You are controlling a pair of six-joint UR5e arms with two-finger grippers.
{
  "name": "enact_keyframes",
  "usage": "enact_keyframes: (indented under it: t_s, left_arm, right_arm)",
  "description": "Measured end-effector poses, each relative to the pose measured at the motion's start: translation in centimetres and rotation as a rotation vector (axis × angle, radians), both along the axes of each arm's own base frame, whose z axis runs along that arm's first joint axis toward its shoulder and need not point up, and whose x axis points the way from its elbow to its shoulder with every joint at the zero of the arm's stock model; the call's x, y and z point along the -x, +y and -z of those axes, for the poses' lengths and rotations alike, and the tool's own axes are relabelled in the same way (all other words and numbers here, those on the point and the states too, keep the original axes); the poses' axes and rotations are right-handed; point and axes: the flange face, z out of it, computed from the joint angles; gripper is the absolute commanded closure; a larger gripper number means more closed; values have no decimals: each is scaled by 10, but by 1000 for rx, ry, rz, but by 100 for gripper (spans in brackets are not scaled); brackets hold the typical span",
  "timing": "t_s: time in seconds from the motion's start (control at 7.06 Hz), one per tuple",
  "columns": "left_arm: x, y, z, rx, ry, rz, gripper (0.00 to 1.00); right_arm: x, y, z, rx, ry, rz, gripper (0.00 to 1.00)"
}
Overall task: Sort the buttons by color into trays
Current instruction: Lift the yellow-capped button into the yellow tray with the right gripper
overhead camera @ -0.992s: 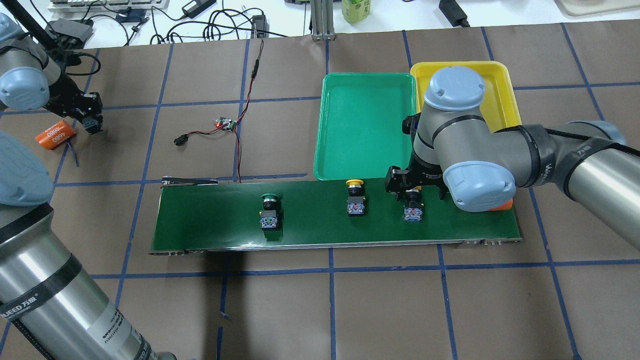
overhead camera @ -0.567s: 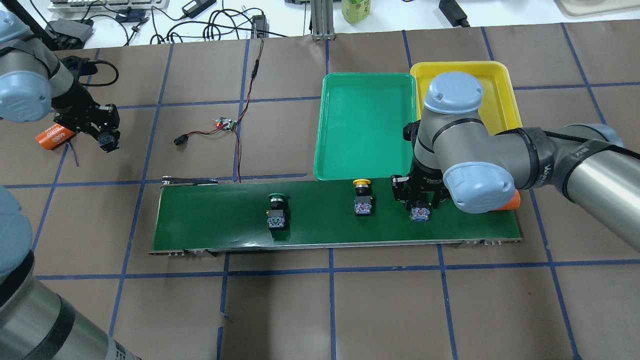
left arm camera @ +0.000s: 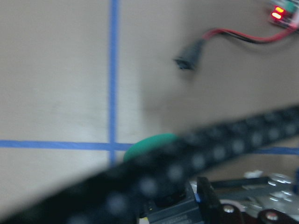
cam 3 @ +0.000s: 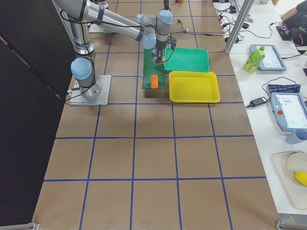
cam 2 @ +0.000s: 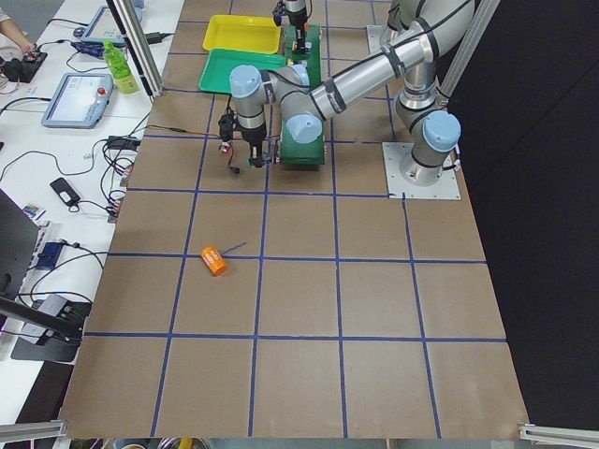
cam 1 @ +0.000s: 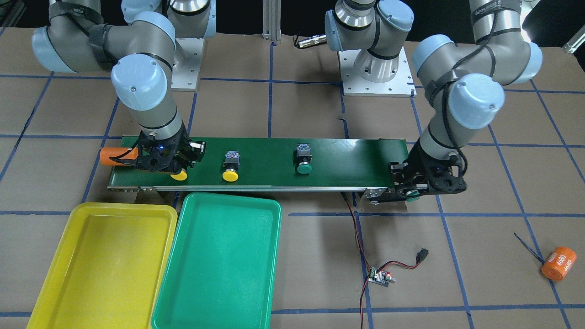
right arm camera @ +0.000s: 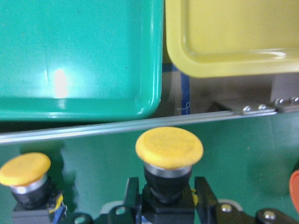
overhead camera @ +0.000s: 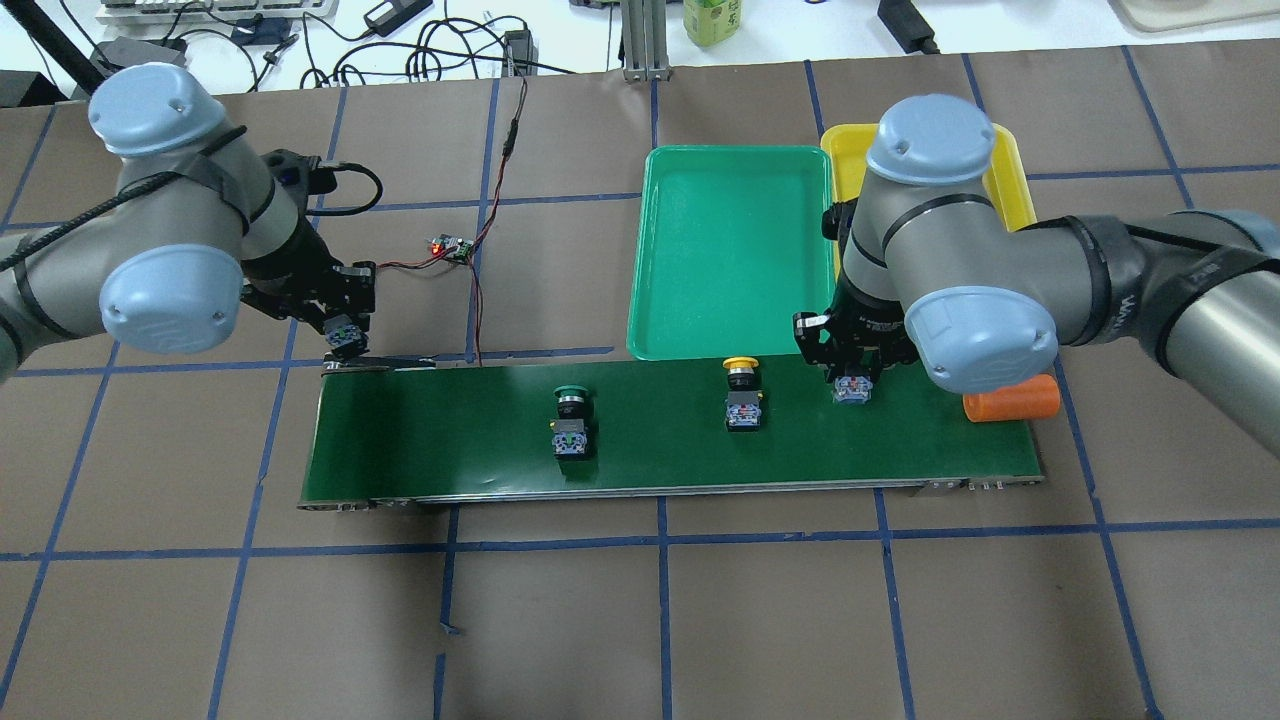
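Since the right gripper (right arm camera: 168, 198) pinches a yellow-capped black push button (right arm camera: 169, 148) over the dark green conveyor belt (overhead camera: 450, 440), I'd lift straight before swinging to the yellow plastic tray (cam 1: 100, 256); left gripper (overhead camera: 345, 338) clamps a green-capped button (left arm camera: 149, 142).

green tray (right arm camera: 79, 56): glossy plastic | yellow button (right arm camera: 169, 148): matt plastic cap | table (overhead camera: 780, 620): matt brown paper

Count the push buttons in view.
4: one yellow button in the right gripper; another yellow button and a green button free on the conveyor belt; another green button in the left gripper.
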Motion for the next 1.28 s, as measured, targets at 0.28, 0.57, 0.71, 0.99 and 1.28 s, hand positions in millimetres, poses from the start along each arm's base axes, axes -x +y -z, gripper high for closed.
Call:
enact_keyframes:
  t_s: [0.28, 0.57, 0.71, 0.99, 1.28]
  left_arm:
    - [49, 44, 18, -20, 5, 50, 82]
    - [58, 67, 32, -53, 2, 130, 36]
    - [59, 70, 32, -56, 0, 217, 0]
    - [59, 71, 33, -58, -1, 286, 0]
    - [50, 57, 11, -9, -9, 275, 0]
  right_arm:
    - [36, -58, -27, 78, -2, 55, 100]
    - [70, -128, 1, 97, 30, 56, 93]
    - [94, -152, 23, 88, 52, 80, 80]
    - [129, -171, 58, 55, 56, 129, 0]
    - [133, -166, 47, 54, 56, 128, 0]
